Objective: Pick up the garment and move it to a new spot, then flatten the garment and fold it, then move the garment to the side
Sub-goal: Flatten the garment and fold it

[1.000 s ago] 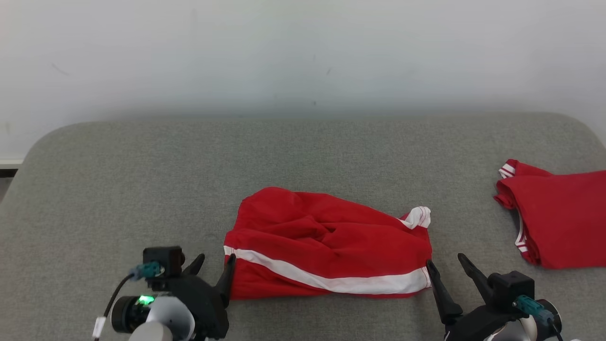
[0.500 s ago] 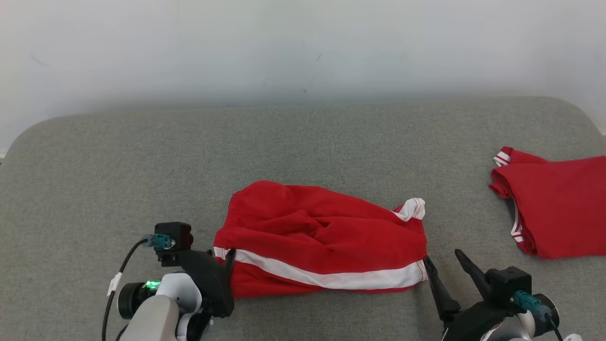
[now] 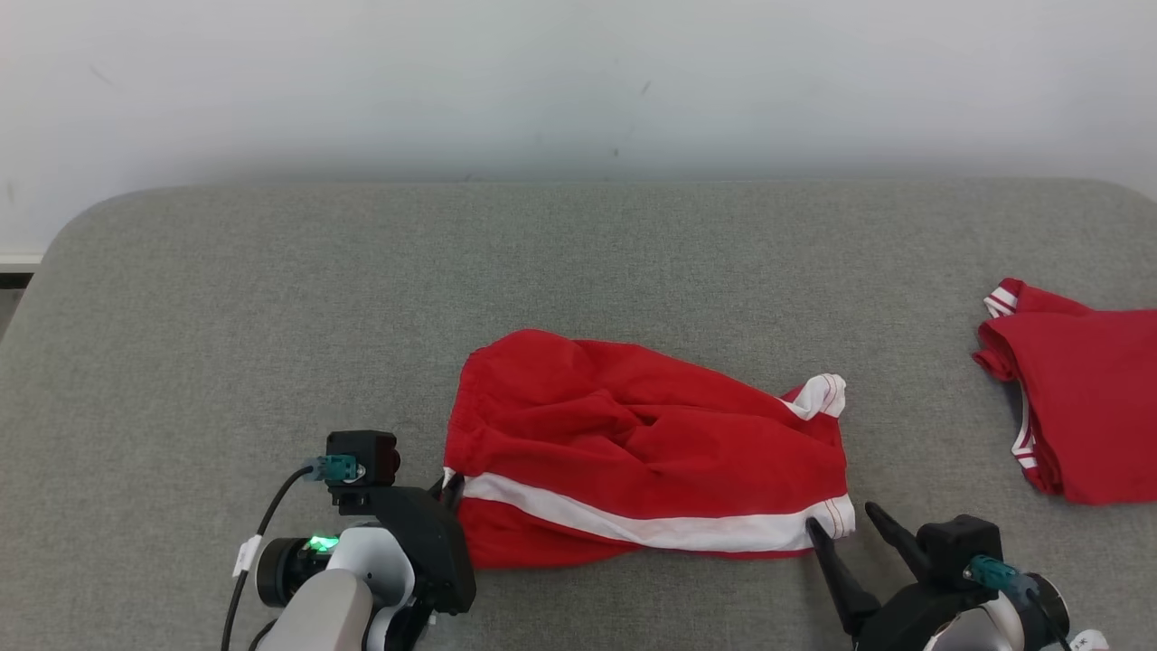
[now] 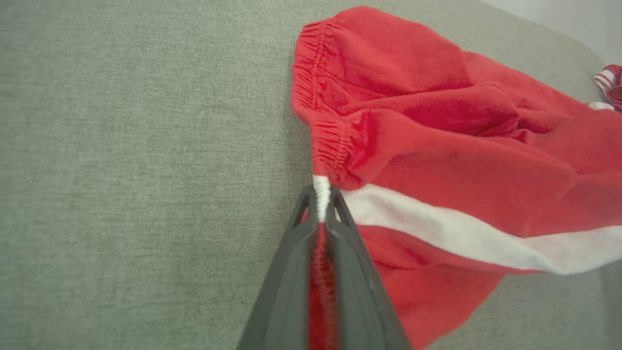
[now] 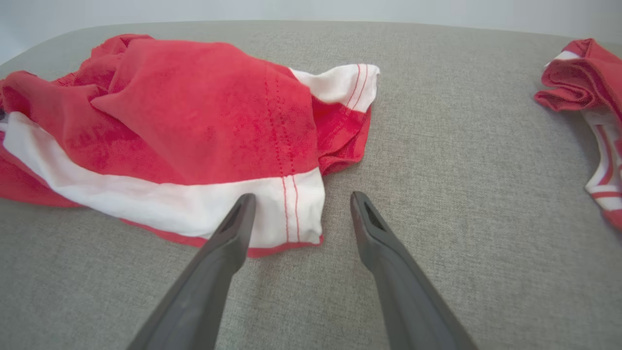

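The left end effector (image 3: 449,485), at the near left, is clamped tight on the shorts (image 3: 633,434). In the left wrist view its fingers (image 4: 291,272) pinch the white end of the stripe (image 3: 633,533) at the waistband (image 4: 313,97), and red cloth shows in the slit between them. The right end effector (image 3: 841,517), at the near right, stands wide open and holds nothing. In the right wrist view one finger (image 5: 228,243) lies over the white hem corner (image 5: 291,223), while the other (image 5: 384,243) is over bare bench (image 3: 271,316) just beside the cloth.

The shorts lie crumpled between the two end effectors, near the front middle of the grey bench. The waistband is to the left and the legs to the right, and a white cuff (image 3: 823,396) is turned up at the far right corner. Well apart, at the right edge, a second red garment (image 3: 1085,407) with white trim lies flat. A pale wall (image 3: 578,81) rises behind the bench.
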Tool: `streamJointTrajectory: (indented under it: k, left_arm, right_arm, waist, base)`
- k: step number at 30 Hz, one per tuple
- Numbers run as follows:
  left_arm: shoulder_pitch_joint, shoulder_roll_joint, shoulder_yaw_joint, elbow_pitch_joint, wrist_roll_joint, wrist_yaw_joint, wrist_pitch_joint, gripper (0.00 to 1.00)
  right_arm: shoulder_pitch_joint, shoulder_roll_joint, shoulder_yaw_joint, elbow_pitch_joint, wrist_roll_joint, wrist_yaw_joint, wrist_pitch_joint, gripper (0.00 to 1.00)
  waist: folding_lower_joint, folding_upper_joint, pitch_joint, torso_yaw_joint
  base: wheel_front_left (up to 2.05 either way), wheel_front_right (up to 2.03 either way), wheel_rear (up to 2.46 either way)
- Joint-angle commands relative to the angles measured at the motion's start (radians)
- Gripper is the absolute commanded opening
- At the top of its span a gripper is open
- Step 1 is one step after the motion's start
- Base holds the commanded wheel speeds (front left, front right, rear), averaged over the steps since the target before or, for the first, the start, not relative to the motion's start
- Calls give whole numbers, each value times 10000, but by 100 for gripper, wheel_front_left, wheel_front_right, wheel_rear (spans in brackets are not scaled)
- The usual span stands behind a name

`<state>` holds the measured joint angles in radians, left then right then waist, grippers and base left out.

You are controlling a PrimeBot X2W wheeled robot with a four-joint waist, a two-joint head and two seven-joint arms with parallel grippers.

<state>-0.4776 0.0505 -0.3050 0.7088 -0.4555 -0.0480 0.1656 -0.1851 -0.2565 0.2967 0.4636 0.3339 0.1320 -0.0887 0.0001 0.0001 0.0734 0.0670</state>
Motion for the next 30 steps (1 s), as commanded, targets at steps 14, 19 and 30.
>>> streamJointTrajectory:
  k: [14,19,30]
  left_arm:
    - [-345,3,-393,359,-449,153,-540,0]
    - [-374,3,-398,454,-551,39,-770,0]
    - [-89,4,196,-186,-2042,-336,-1663,0]
  right_arm:
    - [-259,97,735,390,377,-30,151,100]
    - [-475,74,932,588,526,-31,122,0]
    - [-621,-226,339,-197,1448,-31,-385,0]
  waist:
    - [-1,-1,116,-36]
    - [-1,-1,133,-55]
    - [-1,-1,-16,-113]
  base:
    - [0,0,0]
    - [0,0,0]
    - [0,0,0]
